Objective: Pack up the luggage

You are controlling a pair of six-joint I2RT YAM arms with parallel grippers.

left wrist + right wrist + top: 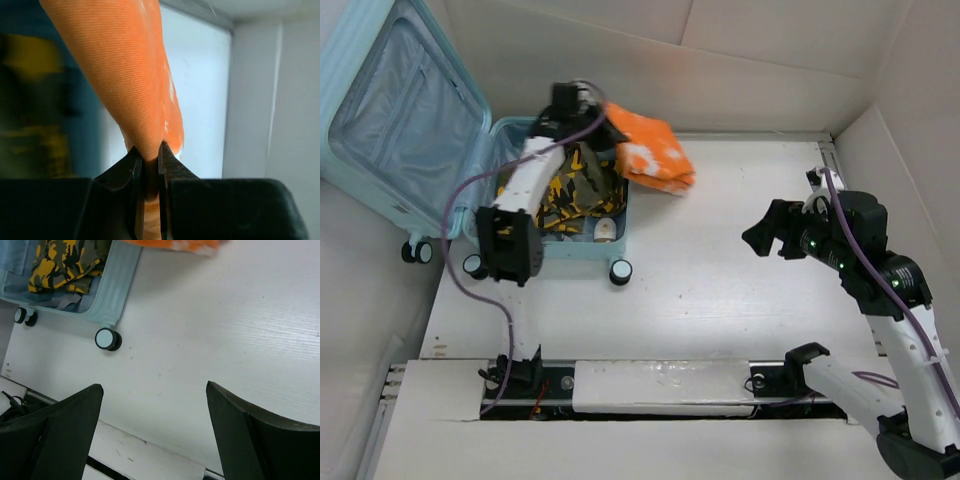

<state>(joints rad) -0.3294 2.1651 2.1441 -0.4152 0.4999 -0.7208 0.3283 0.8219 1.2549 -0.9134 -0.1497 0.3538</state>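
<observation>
The pale aqua luggage (380,90) lies open at the far left, its lid leaning back. Its lower half (111,287) holds a yellow, black and grey camouflage garment (570,190). My left gripper (588,103) reaches over the case and is shut on a corner of an orange and white cloth (650,150). The cloth hangs partly lifted beside the case's right rim; in the left wrist view the orange fabric (132,75) is pinched between the fingers. My right gripper (770,235) is open and empty above the table at the right.
A black-and-white caster wheel (107,339) sticks out at the case's near corner; others (417,252) sit at the left. White walls enclose the table on the far and right sides. A rail (660,385) runs along the near edge.
</observation>
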